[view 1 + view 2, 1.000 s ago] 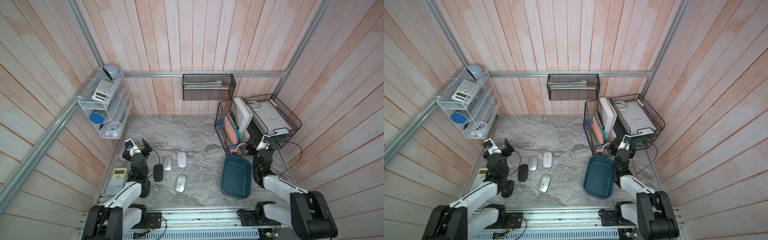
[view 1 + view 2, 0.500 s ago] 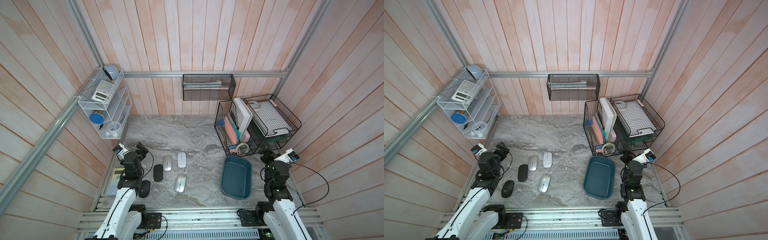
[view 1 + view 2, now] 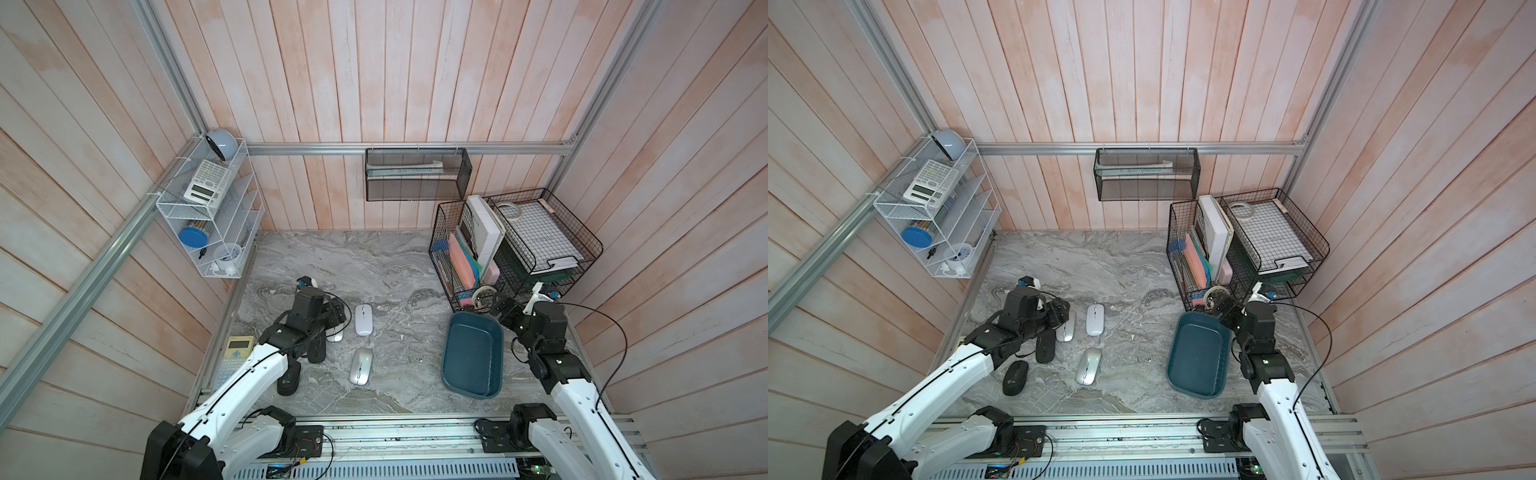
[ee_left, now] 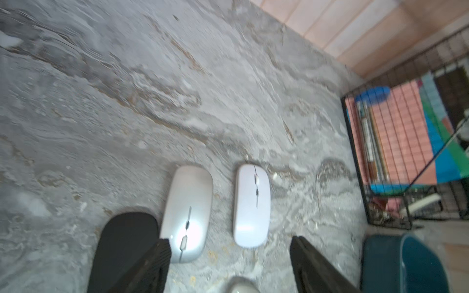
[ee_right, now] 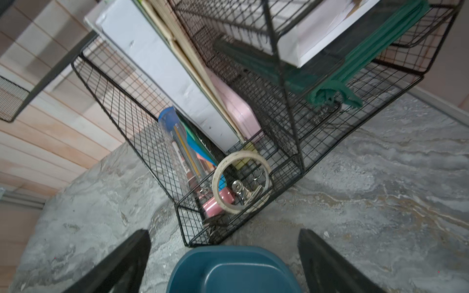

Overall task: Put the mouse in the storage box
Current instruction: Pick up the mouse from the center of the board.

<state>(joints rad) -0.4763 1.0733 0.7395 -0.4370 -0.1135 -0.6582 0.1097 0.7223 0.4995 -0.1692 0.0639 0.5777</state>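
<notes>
Left gripper: my fingers apart, grasping nothing, tips at the near ends of the silver mouse and white mouse.
Right gripper: my fingers spread wide, holding nothing, either side of the far end of the box.
Mice: silver, white and black mouse side by side on the table, well apart from the box.
Box: just beside the basket.
</notes>
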